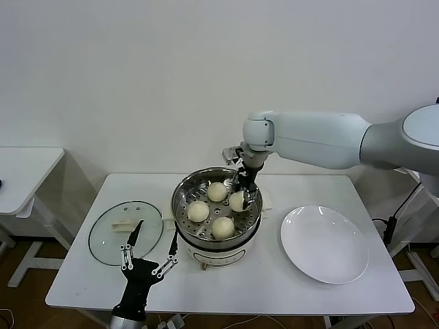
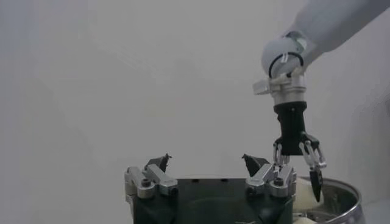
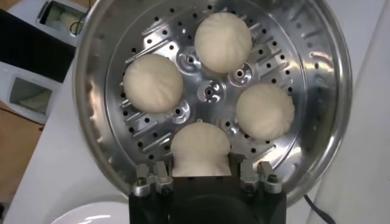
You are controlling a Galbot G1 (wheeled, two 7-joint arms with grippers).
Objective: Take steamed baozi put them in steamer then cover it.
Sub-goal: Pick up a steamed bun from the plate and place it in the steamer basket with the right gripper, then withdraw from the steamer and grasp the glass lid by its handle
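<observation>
Baozi (image 3: 201, 149) between right tool (image 3: 201, 173) fingers, inside steamer (image 3: 317, 79)

even bright light, soft shadows, glare on steamer (image 3: 329, 79) rim

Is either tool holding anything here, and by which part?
Right tool grips the fourth baozi by its sides, inside the steamer. Left tool holds nothing.

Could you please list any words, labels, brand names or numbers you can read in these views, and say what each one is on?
None can be read in any view.
The steamer has a small panel on its white base, too small to tell whether it bears text.
The cover, the white plate, the baozi and both grippers show no lettering.
</observation>
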